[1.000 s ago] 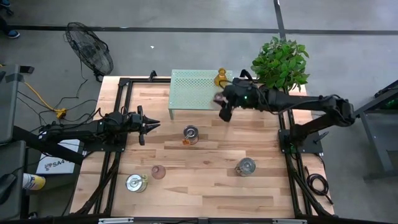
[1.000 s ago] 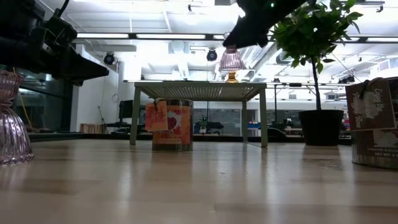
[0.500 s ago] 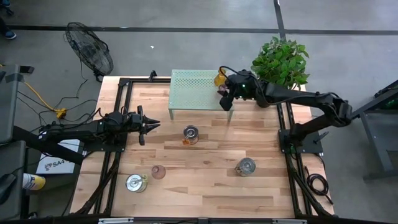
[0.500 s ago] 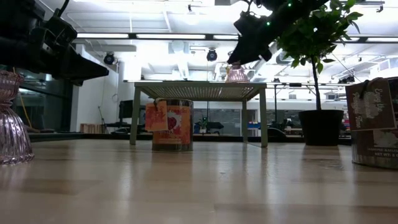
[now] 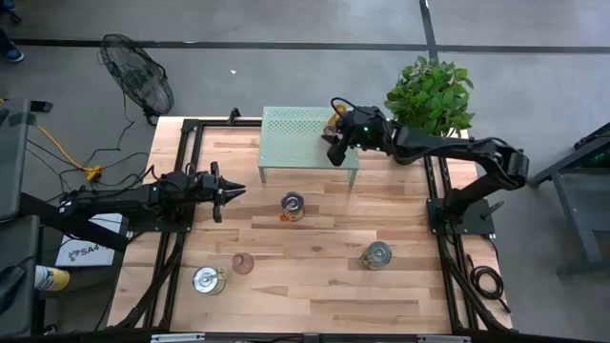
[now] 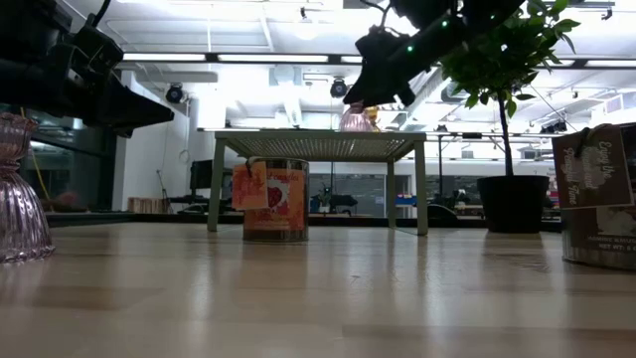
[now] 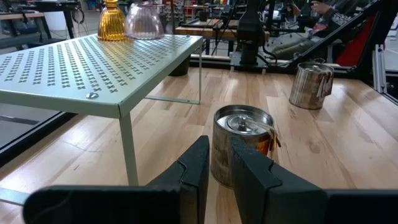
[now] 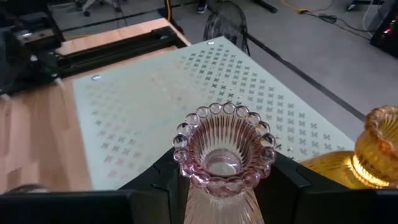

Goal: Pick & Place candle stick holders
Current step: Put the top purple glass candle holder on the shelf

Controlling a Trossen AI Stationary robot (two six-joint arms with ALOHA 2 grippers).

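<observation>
Clamped in the right gripper (image 8: 222, 186): ribbed pinkish glass holder (image 8: 222, 155), over the mint-green perforated metal stand (image 5: 286, 133) toward two o'clock. Placing step; next, probably lower and release clear of the amber glass holder (image 8: 367, 149) just beside. Left gripper (image 7: 214, 171) nearly shut, empty, at nine o'clock.

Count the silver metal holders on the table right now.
3. One sits mid-table just in front of the green stand, one toward the right front, one at the left front. None looks hidden from above.
</observation>
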